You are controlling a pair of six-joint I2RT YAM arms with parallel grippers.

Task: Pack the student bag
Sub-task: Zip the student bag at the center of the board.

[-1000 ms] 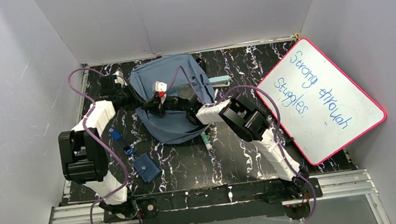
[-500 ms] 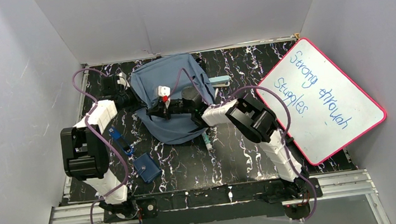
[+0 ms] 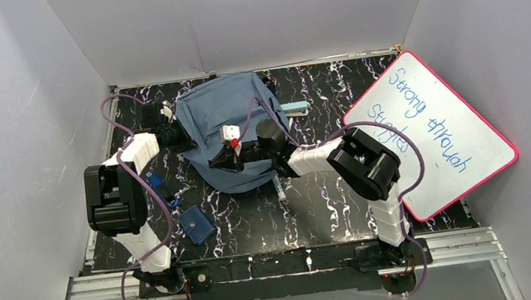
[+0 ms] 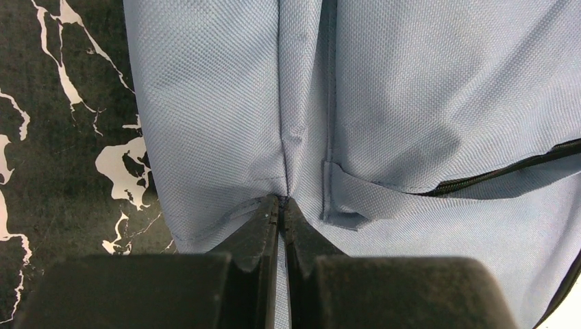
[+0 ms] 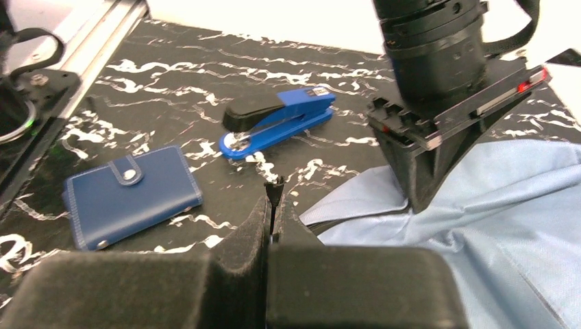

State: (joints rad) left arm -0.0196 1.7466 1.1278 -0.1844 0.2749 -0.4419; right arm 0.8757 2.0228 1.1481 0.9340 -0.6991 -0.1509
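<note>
Student bag slumped at 12 o'clock on table; left gripper pinching its fabric fold at 9 o'clock edge; right gripper pressed together on small black tab near 7 o'clock

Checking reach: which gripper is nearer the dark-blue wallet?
Right. The right gripper meets the student bag just beyond the wallet; the left gripper pinches its left edge, farther back.

The soft slate-blue student bag lies flat and rumpled at far centre.
</note>
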